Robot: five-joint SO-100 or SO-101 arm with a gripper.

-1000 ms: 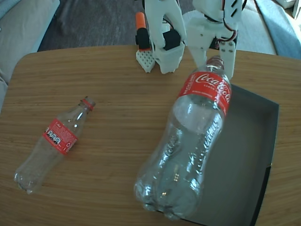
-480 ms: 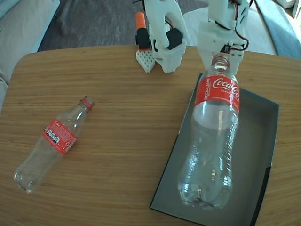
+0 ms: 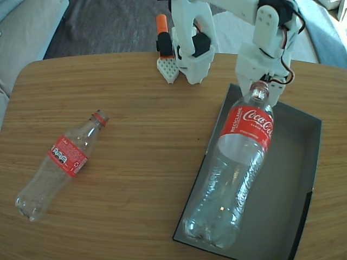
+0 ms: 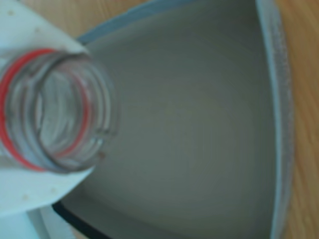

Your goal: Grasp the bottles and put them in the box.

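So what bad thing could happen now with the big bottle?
The hand pinches the big bottle only at its open neck, so the long body could swing or slip out. Its bottom end hangs just inside the near left wall of the box in the fixed view, so if let go now it might rest on the wall or roll onto the table. The second bottle lies far off and needs room beside it.

One clear bottle (image 3: 234, 176) with a red label hangs tilted over the dark grey box (image 3: 295, 162) at the right, open neck (image 4: 52, 109) uppermost, its base low at the box's near left corner; the second bottle (image 3: 59, 165) lies on its side far left, neck pointing far-right.
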